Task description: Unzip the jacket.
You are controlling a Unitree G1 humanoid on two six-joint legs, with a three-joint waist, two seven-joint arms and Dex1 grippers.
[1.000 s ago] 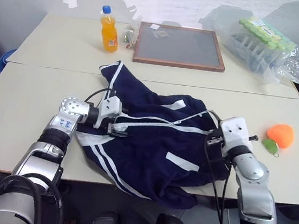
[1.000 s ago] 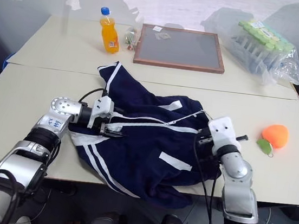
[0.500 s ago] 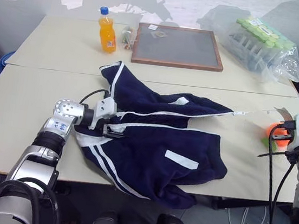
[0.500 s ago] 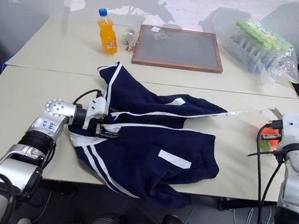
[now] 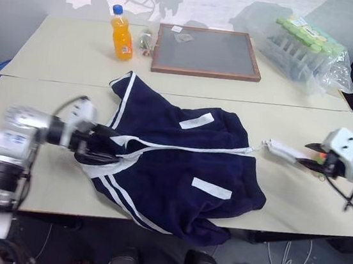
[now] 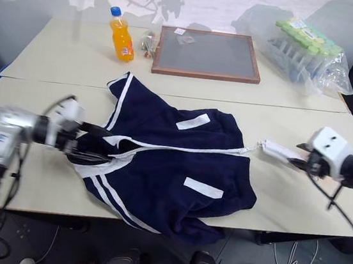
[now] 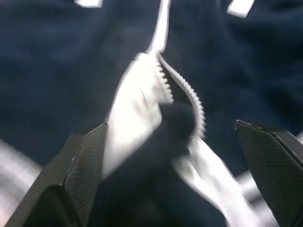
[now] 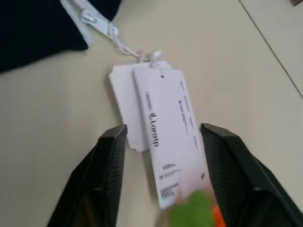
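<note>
The navy jacket point(image 5: 179, 161) lies spread across the front half of the worktop point(image 5: 56, 59), its bulk hanging a little over the front edge and its collar end at the left. The white zipper point(image 5: 194, 149) runs across it from the left side to the right. Near the left gripper point(image 5: 100, 150) the two rows of teeth are parted and the fabric gapes there, as the left wrist view shows plainly. Along the middle the line looks thin and drawn together, so I cannot tell from here how much of its length is really open.

The zipper's far end reaches toward the right edge of the worktop, where a thin string leads to the paper tag point(image 8: 163, 142) lying flat on the bare surface. The right gripper point(image 6: 301, 162) hovers right at that tag with its jaws apart, one on each side and closed on nothing. The left gripper's jaws are spread wide as well, with the split zipper end between them but not pinched.

My judgement is that the pull along the zipper looks made and both grippers have let go. What seems left is confirming the front is parted along its whole length.
</note>
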